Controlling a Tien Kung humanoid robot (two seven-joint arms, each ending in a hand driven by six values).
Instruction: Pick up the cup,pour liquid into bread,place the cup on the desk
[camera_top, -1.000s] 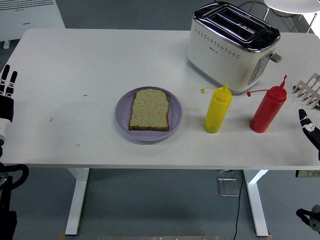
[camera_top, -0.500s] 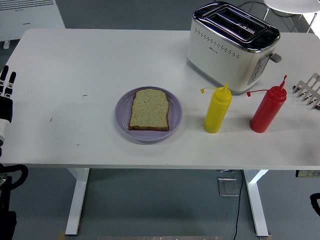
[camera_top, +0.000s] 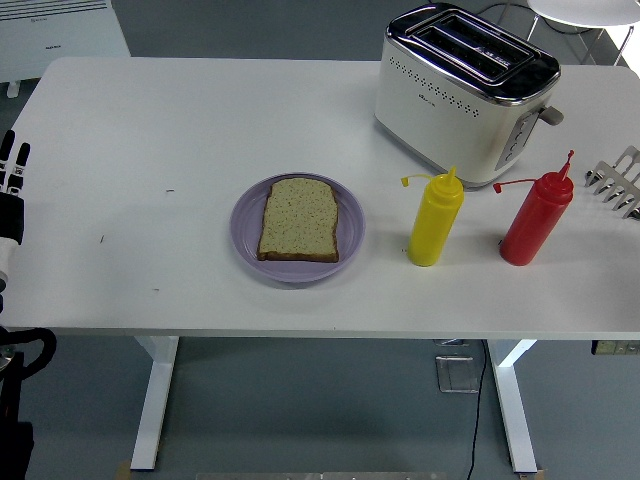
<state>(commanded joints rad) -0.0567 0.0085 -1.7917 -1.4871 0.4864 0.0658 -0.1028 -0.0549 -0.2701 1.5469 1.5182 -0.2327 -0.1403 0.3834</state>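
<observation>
Nothing is grasped any more, and the pick-up is over. No cup shows on the worktop (camera_top: 150, 120); the nearest things to one are two squeeze bottles, one yellow bottle (camera_top: 434, 222) and one red bottle (camera_top: 536, 220), standing upright and apart, right of the plate (camera_top: 245, 225). One slice of bread (camera_top: 299, 220) lies flat on that single purple plate, near the middle. The left hand (camera_top: 12, 190) rests at the left edge, fingers straight and empty, well apart from everything. The right hand is out of view. My guess is that no further reach follows, as the right hand has drawn back. One toaster (camera_top: 465, 95) stands behind the bottles, one rack (camera_top: 620, 180) at the right edge
</observation>
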